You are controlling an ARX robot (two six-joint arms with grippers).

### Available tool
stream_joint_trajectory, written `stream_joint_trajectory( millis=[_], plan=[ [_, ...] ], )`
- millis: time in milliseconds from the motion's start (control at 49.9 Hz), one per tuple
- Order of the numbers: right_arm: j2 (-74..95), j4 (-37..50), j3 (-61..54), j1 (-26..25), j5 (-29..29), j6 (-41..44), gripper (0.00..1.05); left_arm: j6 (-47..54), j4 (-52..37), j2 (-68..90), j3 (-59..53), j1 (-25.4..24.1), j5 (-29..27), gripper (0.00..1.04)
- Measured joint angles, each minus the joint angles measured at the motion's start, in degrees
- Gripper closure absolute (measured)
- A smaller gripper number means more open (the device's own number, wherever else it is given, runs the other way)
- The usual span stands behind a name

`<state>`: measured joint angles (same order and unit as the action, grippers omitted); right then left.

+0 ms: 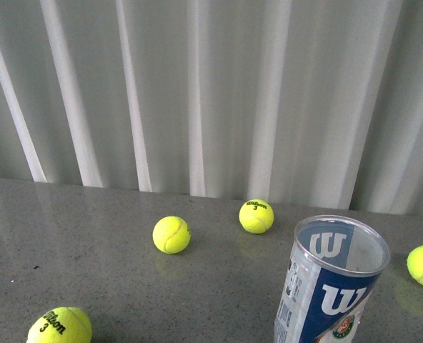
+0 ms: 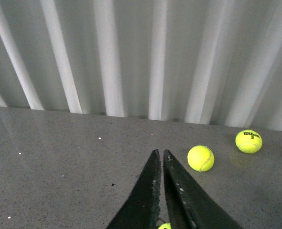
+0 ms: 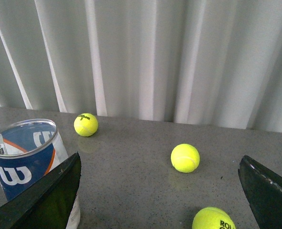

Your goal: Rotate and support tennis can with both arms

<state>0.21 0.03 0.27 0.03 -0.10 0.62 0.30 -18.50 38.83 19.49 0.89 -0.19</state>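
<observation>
Upright, open-topped tennis can [image 1: 331, 286] stands free; right gripper [image 3: 160, 191] gapes wide, left gripper [image 2: 160, 157] clenched empty — a clumsy nudge could topple it.

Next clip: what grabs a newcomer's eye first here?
The bright yellow tennis balls scattered across the grey table, then the open-topped tennis can standing upright at the front right. In the wrist views, the left end effector is shut, and the right end effector gapes wide beside the can.
</observation>
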Motion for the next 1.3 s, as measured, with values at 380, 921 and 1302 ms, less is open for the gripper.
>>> stream_joint_trajectory(
  millis=[380,921,1302],
  plan=[
    [0.00,0.00,0.00,0.00,-0.02,0.00,0.07,-0.39,-1.64,-9.94,-10.97,-0.79,0.17,1.01],
    [0.00,0.00,0.00,0.00,0.00,0.00,0.07,-0.39,3.80,-21.42,-16.83,-0.79,0.17,1.01],
    [0.00,0.00,0.00,0.00,-0.02,0.00,0.07,-0.42,6.93,-27.50,-18.08,-0.79,0.17,1.01]
  ],
)
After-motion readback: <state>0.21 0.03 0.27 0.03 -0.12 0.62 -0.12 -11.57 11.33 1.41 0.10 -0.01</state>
